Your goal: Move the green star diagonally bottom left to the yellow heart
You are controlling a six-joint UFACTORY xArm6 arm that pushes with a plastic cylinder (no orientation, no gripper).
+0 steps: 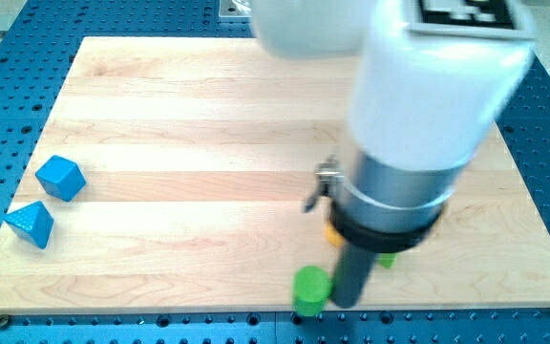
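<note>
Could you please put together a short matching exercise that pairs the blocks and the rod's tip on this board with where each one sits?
Things:
1. blue cube
2. blue triangular block
3. green round block
4. my tip

Places:
A. bottom edge of the board, just left of the rod
B. far left, the upper of the two blue blocks
C. directly right of the green round block, close beside it
D. far left, nearest the board's left edge, lower of the two

Pairs: 1-B, 2-D, 3-A, 4-C
</note>
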